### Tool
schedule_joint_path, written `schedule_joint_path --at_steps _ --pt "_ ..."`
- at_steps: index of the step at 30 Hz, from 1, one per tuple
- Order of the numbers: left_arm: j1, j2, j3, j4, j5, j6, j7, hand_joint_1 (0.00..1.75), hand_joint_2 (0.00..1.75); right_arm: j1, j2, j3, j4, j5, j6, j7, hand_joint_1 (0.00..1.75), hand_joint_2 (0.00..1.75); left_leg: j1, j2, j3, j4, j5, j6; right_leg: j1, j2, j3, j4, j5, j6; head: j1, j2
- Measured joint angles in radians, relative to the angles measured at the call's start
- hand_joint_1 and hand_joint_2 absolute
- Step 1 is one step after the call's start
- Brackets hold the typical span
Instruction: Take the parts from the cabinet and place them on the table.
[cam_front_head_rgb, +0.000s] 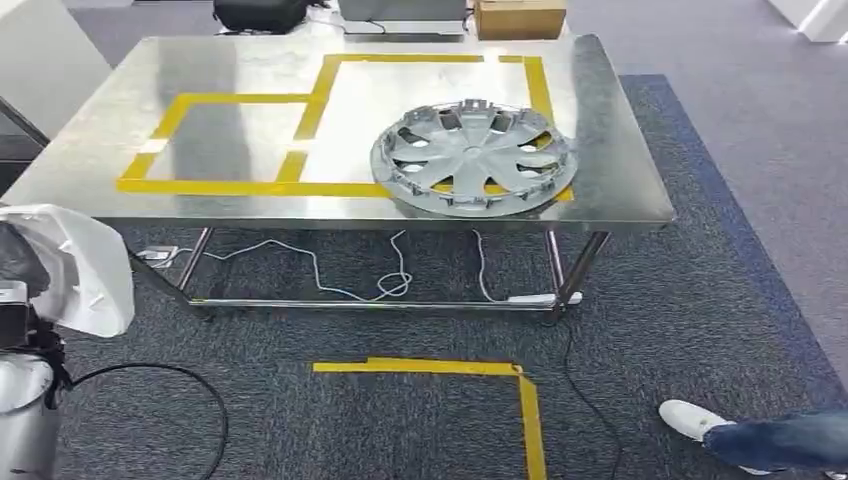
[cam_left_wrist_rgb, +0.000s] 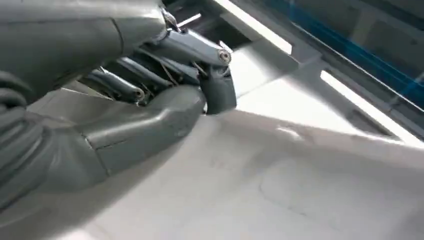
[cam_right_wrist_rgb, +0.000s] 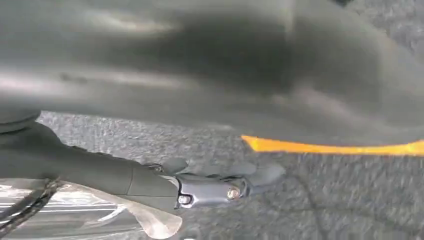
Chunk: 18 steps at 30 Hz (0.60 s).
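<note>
Over on the left the left hand is clamped on a white panel part held low beside the body, the silver hubcap sits on the steel surface, and can't tell on the right hand.

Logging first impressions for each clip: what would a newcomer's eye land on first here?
First, the silver hubcap lying flat on the right half of the steel table, overlapping the yellow tape outline at the table's front edge. Next, the white part at the head view's left edge, which the left hand grips in its wrist view. A person's white shoe shows on the carpet at lower right.
</note>
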Motion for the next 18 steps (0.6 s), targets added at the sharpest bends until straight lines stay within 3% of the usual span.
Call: schedule_joint_path --at_steps 1,2,4,5,6,7,9,10,11,12,14,15,16,18 --pt "-0.003 0.000 0.000 0.000 0.000 0.000 0.000 1.75 1.75 -0.001 0.000 0.000 0.000 0.000 -0.001 0.000 0.00 0.00 0.000 0.002 -0.010 0.032 -0.009 -0.005 0.001 0.000 0.012 -0.004 -0.006 -0.008 -0.005 0.000" --pt "-0.007 0.000 0.000 0.000 -0.001 0.000 0.000 1.75 1.75 -0.002 0.000 0.000 0.000 0.000 -0.001 0.000 0.00 0.00 0.001 0.002 -0.047 0.098 -0.032 -0.008 0.001 -0.001 0.021 -0.005 -0.012 -0.015 -0.008 0.000" --pt "0.000 0.000 0.000 0.000 0.000 0.000 0.000 1.75 1.75 -0.003 0.000 0.000 0.000 0.001 0.000 0.000 0.00 0.00 0.001 0.002 -0.145 0.253 -0.076 -0.012 0.001 0.000 0.035 -0.005 -0.025 -0.018 -0.007 0.000" --pt "0.002 0.000 0.000 0.000 0.001 0.000 0.000 1.75 1.75 -0.001 0.000 0.000 0.000 0.003 0.000 0.000 0.00 0.00 0.001 0.002 -0.180 0.298 -0.078 -0.013 0.002 0.001 0.043 -0.005 -0.032 -0.018 -0.006 0.000" --pt "0.003 0.000 0.000 0.001 0.001 0.000 0.000 1.75 1.75 0.000 0.000 0.000 0.000 0.003 0.000 0.000 0.00 0.00 0.001 0.002 -0.199 0.301 -0.049 -0.011 0.003 0.002 0.055 -0.005 -0.041 -0.018 -0.007 0.000" --pt "0.003 0.000 0.000 0.001 0.001 0.000 0.000 1.75 1.75 0.001 0.000 0.000 0.000 0.004 0.000 0.000 0.00 0.00 0.000 0.002 -0.194 0.259 0.003 -0.007 0.003 0.003 0.068 -0.005 -0.049 -0.017 -0.006 0.000" --pt "0.002 0.000 0.000 0.001 0.001 0.000 0.000 1.75 1.75 0.000 0.000 0.000 0.000 0.006 0.000 0.000 0.00 0.00 -0.003 0.002 -0.145 0.095 0.132 0.007 0.005 0.004 0.097 -0.006 -0.068 -0.013 -0.007 0.000" --pt "0.003 0.002 0.000 0.001 0.001 0.000 0.000 1.75 1.75 0.000 0.002 0.000 0.002 0.008 0.000 0.000 0.00 0.00 -0.007 0.004 -0.131 0.074 0.123 0.014 0.004 0.003 0.098 -0.011 -0.073 -0.011 -0.003 0.000" --pt "0.003 0.002 0.001 0.001 0.002 0.000 0.002 1.75 1.75 -0.003 0.002 0.000 0.003 0.008 0.000 -0.001 0.00 0.00 -0.013 0.005 -0.121 0.050 0.122 0.017 0.008 0.006 0.102 -0.009 -0.079 -0.002 -0.005 0.000" --pt "-0.001 0.003 0.001 0.001 0.002 0.000 0.002 1.75 1.75 -0.004 0.002 0.000 0.003 0.008 0.000 -0.001 0.00 0.00 -0.014 0.005 -0.113 0.029 0.100 0.022 0.007 0.003 0.098 -0.010 -0.080 0.004 -0.004 0.000" --pt "0.003 0.003 0.001 0.001 0.002 0.000 0.002 1.75 1.75 -0.003 0.002 0.000 0.003 0.009 0.000 -0.001 0.00 0.00 -0.015 0.001 -0.114 0.026 0.096 0.027 0.006 -0.003 0.103 -0.023 -0.083 0.016 -0.005 0.000" --pt "0.004 0.003 0.002 0.000 0.002 0.000 0.002 1.75 1.75 -0.005 0.002 0.000 0.003 0.011 0.000 -0.001 0.00 0.00 -0.001 0.000 -0.097 0.007 0.098 0.029 0.008 -0.003 0.100 -0.022 -0.092 0.023 -0.005 0.000" --pt "0.003 0.003 0.002 0.000 0.001 0.000 0.002 1.75 1.75 -0.005 0.002 0.000 0.003 0.011 0.000 -0.002 0.00 0.00 -0.001 0.001 -0.086 0.000 0.096 0.033 0.009 -0.004 0.097 0.000 -0.099 0.027 0.000 0.000" --pt "0.002 0.002 0.002 0.000 0.001 0.000 0.002 1.75 1.75 -0.007 0.002 0.000 0.003 0.011 0.000 -0.002 0.00 0.00 -0.001 0.003 -0.075 -0.001 0.086 0.043 0.006 -0.002 0.021 0.135 -0.152 0.034 0.002 0.000"
